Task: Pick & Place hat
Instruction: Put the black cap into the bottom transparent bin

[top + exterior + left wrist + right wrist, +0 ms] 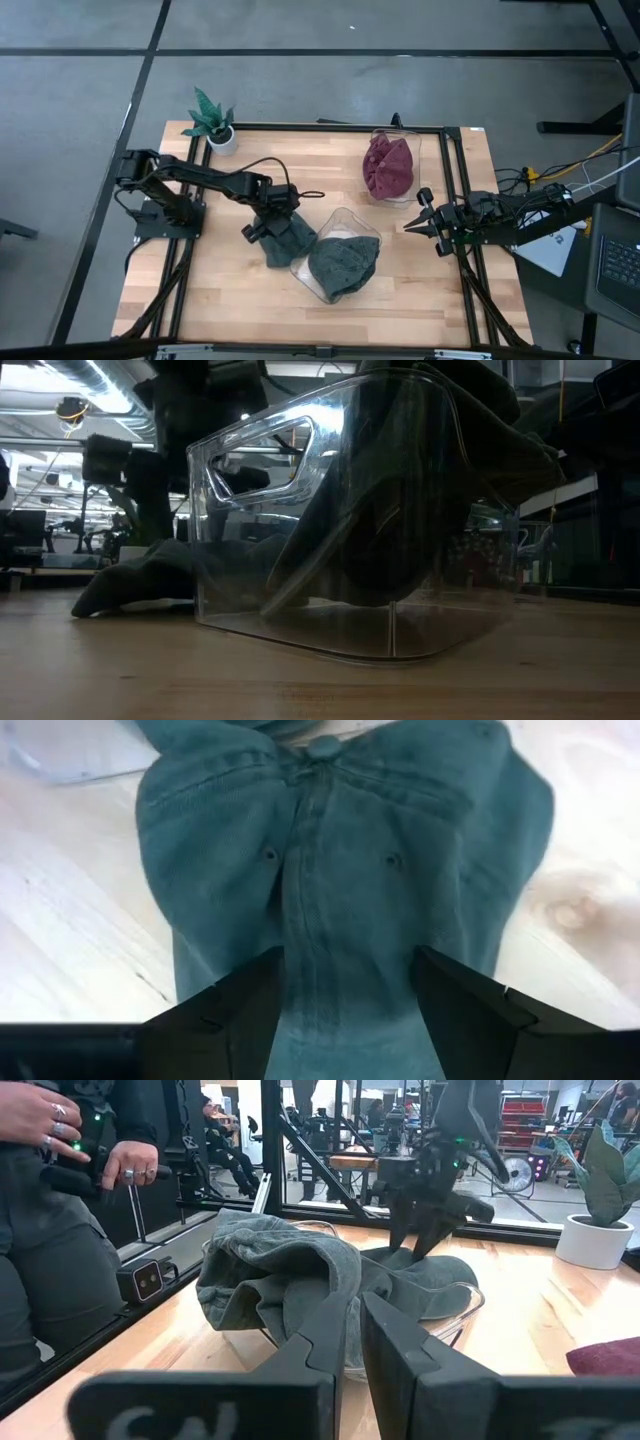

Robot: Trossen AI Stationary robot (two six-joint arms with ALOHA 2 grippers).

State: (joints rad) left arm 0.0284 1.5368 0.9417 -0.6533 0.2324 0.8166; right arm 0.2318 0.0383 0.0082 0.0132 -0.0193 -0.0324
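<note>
Near bin: a clear bin [343,262] sits at the front middle of the worktop [220,290] with a dark grey hat [345,264] bunched inside it and spilling over the rim. I judge that one done.

Flat hat: a second dark cap [288,240] lies flat on the worktop, just beside the near bin on my left-arm side, outside it. This is the one left to move.

Left gripper [272,218]: over the flat hat, at its edge away from the bin. In my left wrist view my jaws stand wide with the cap's crown [340,870] between and beyond them; they are spread over the cloth, not pinching it.

Right gripper [428,215]: parked at the right edge of the worktop, jaws nearly together, holding nothing, pointing toward the bins.

Far bin: a second clear bin [404,140] at the back right holds a maroon hat [390,165]. Also done, by my reading.

Plant [212,118]: back left corner, well apart from the work.

Progress: two hats binned, one on the worktop with my left jaws ready around it.

Left to do: close on the flat hat, lift, and place it. I cannot tell which bin is meant for it.
</note>
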